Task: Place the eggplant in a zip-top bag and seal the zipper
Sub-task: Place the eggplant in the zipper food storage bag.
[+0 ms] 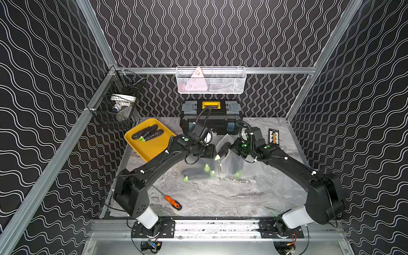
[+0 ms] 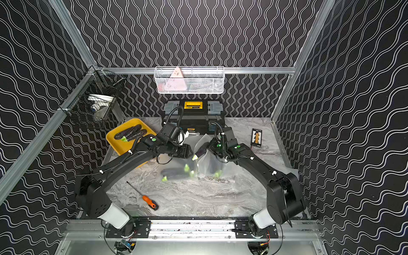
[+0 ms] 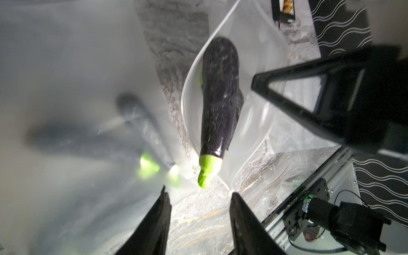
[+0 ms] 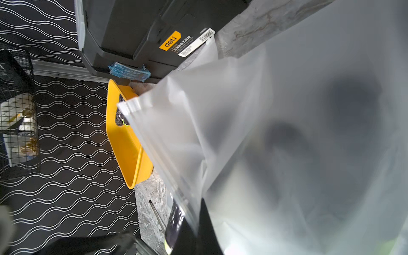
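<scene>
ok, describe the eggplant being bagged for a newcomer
In front of the black toolbox a frosted bag is held open. The eggplant sticks out of its mouth, green stem bare; others lie on the yellow tray or inside bags.

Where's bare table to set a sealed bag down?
Bare table in front of the bags, between screwdriver and right arm's base. Crowded: centre, where bags, eggplant, left pincer and right pincer meet; tray and toolbox take the rear.

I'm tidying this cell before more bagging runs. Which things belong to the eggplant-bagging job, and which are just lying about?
Job: eggplant, partly inside the zip-top bag; right gripper shut on the bag; left gripper, open; yellow tray of spare eggplants.
Lying about: screwdriver, toolbox, white mesh basket, black wire basket.
</scene>
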You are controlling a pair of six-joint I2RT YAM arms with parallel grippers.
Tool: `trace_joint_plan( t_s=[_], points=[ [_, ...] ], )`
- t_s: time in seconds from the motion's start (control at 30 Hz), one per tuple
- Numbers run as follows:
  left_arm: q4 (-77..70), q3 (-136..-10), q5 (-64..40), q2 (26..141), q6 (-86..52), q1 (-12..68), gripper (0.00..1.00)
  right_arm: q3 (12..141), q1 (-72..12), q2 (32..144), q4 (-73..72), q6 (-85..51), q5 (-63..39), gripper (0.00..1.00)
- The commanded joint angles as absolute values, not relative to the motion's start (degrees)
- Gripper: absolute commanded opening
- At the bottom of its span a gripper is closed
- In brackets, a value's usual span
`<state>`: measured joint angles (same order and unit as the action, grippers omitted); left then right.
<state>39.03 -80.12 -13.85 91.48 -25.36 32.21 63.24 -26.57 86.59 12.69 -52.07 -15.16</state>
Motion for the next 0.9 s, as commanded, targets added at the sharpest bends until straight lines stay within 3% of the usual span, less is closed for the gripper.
trace_joint_plan(
  t_s=[0.0,0.2,0.57,0.87],
  points=[
    [35.94,-78.83,-16.91,91.5,-26.46,32.16,0.49,63.98,-26.63,86.63,11.22,-53.15,-15.75,0.01],
    [34.85,-80.03,-15.0,94.33,-27.69,32.09,0.47,63.32,-27.47,85.81,10.63,-53.8,-16.11,0.0],
    [32.07,-80.83,-19.24,97.42,-29.09,32.09,0.2,63.99,-28.11,85.95,10.94,-53.84,-15.73,0.0],
    [31.46,-82.42,-17.4,99.09,-30.18,32.12,0.2,66.19,-30.98,87.5,10.56,-54.4,-15.82,0.0]
  ],
)
